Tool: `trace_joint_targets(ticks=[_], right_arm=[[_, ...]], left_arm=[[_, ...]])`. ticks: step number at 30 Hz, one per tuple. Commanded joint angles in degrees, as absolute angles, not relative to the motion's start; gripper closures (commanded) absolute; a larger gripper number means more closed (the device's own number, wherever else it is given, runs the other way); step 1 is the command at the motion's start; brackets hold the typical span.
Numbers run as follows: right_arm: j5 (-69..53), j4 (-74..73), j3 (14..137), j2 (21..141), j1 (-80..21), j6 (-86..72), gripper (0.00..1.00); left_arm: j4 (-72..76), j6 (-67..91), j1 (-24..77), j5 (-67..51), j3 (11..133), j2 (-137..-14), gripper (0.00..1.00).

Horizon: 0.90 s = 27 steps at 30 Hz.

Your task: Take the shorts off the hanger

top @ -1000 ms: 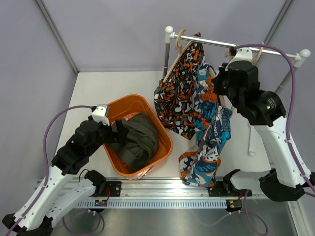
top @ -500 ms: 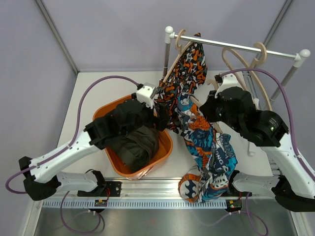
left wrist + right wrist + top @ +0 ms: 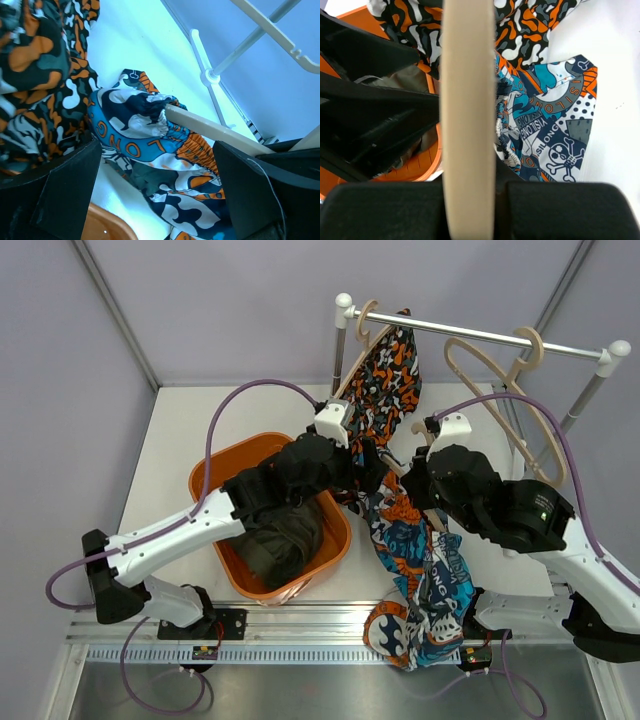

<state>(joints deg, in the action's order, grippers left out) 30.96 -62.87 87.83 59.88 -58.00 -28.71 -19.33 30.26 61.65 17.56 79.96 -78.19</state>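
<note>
Top external view: basket [image 3: 222, 468], one, orange plastic, rounded-rectangular, on the white table [image 3: 190, 430]. It holds the olive shorts [image 3: 275, 545], plain soft cloth, crumpled.

Shorts, three in all:
- Blue shorts [image 3: 425, 580], swirl print with orange and white, drape from the held hanger [image 3: 467, 90] to the table's near edge. The waistband is bunched on its bar.
- Orange-black shorts [image 3: 385, 375], blotch print, hang from the left hanger [image 3: 361, 318] on the rail [image 3: 450, 328], a metal tube with white end caps.

Hangers, three, pale wood, curved. The third hanger [image 3: 480, 352] is hooked on the rail at right.

Right gripper [image 3: 468, 187]: clamped tight on the held hanger's bar.

Left gripper [image 3: 157, 150]: jaws spread wide, holding nothing, facing the blue shorts' waistband.
</note>
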Motion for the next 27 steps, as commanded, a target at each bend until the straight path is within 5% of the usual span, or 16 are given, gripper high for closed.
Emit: trace_joint_targets(ticks=[1,23,27], right_arm=[[35.77,-60.21,87.89,58.71,-58.80,-30.94,1.00],[38.50,-58.71,88.33,59.77,-58.98,-31.91,1.00],[38.23,-58.80,88.24,60.20,-59.15,-31.99,1.00]], left_arm=[[-14.24,32.52,62.93,17.32,82.53,-79.98,0.03],[-11.51,35.07,66.09,17.31,81.48,-85.43,0.05],[-11.16,34.45,66.09,17.58,81.65,-85.43,0.14]])
